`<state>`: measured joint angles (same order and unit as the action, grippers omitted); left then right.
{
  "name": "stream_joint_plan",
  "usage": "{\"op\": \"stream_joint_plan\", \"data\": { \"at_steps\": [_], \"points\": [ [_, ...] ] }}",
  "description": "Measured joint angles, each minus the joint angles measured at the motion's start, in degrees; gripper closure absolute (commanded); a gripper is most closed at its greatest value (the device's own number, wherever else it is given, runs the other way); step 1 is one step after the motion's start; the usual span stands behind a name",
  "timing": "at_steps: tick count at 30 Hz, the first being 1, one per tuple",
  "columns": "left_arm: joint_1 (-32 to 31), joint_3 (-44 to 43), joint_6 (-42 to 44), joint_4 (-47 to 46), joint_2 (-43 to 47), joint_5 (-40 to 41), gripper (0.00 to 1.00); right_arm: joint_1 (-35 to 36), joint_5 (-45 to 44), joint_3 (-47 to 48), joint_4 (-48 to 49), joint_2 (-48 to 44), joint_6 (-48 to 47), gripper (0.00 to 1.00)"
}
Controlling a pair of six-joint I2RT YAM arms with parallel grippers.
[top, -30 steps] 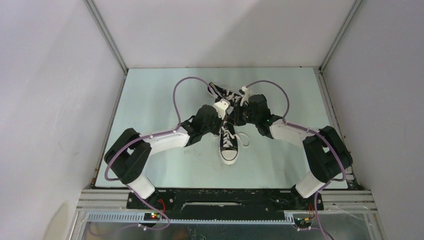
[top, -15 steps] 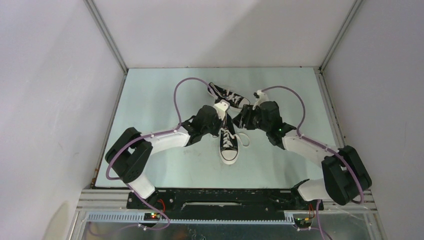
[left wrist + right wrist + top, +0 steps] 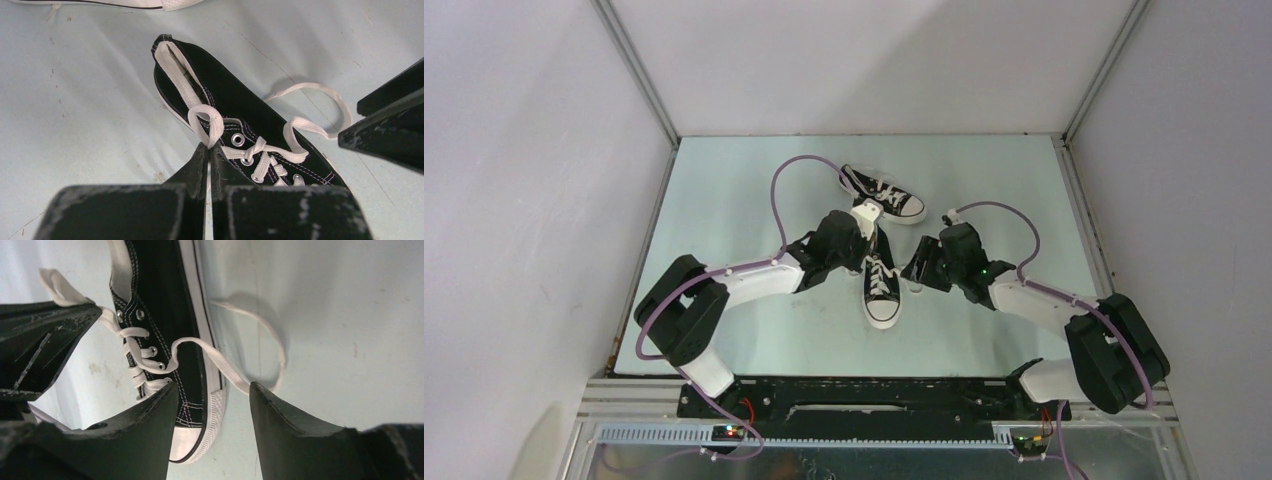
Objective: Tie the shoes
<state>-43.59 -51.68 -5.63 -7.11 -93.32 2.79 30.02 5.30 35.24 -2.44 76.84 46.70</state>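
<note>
From above we see two small black sneakers on a pale green tabletop (image 3: pixel 724 200). The near shoe (image 3: pixel 881 292) sits at the centre, its white toe pointing toward the near edge. The far shoe (image 3: pixel 886 194) lies slantwise just beyond it, apart from both arms.

The left hand (image 3: pixel 873 250) hangs over the near shoe's lacing. Its wrist view shows its fingers pressed together on a lace loop (image 3: pixel 209 122) drawn up from the top eyelets. The right hand (image 3: pixel 214 386) hovers just to the right of the shoe, partly open and holding nothing. Below the gap between its fingers a loose lace (image 3: pixel 195 342) leaves the eyelets, crosses the white sole and curls in a wide ring on the tabletop.

We judge the step in hand to be picking up this second lace so a bow can be formed. To do it well, we would bring the right hand down where the lace crosses the sole, since there it seems raised enough for the fingertips to get around it. The ring lying flat on the tabletop looks harder to pinch. The grip should take the lace alone, not the rubber edge. The left hand should hold its loop gently taut, without lifting the shoe or pulling the loop out. The two hands are close, so we would watch for a collision
</note>
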Motion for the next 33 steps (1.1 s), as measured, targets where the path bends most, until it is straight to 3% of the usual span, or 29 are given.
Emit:
{"op": "stream_joint_plan", "data": {
  "at_steps": [14,16,17,19,26,33],
  "points": [
    [0.00,0.00,-0.42,0.33,0.00,-0.20,1.00,0.48,5.09,2.93,3.85,11.43,-11.47,0.63],
    [0.00,0.00,-0.42,0.46,0.00,-0.20,1.00,0.48,6.01,3.69,3.93,12.13,-12.02,0.77],
    [0.00,0.00,-0.42,0.50,0.00,-0.17,1.00,0.48,6.67,3.98,4.26,12.52,-12.15,0.93],
    [0.00,-0.11,-0.46,1.09,-0.02,-0.11,1.00,0.52,7.54,4.44,4.85,12.96,-12.28,1.00],
    [0.00,-3.61,-1.03,5.05,-1.92,1.38,1.00,0.46,1.05,4.35,1.01,10.56,-12.15,1.00],
    [0.00,-4.22,-1.49,7.74,-2.47,1.70,1.00,-4.57,-8.70,0.44,-5.01,-4.63,-9.33,1.00]
  ]
}}
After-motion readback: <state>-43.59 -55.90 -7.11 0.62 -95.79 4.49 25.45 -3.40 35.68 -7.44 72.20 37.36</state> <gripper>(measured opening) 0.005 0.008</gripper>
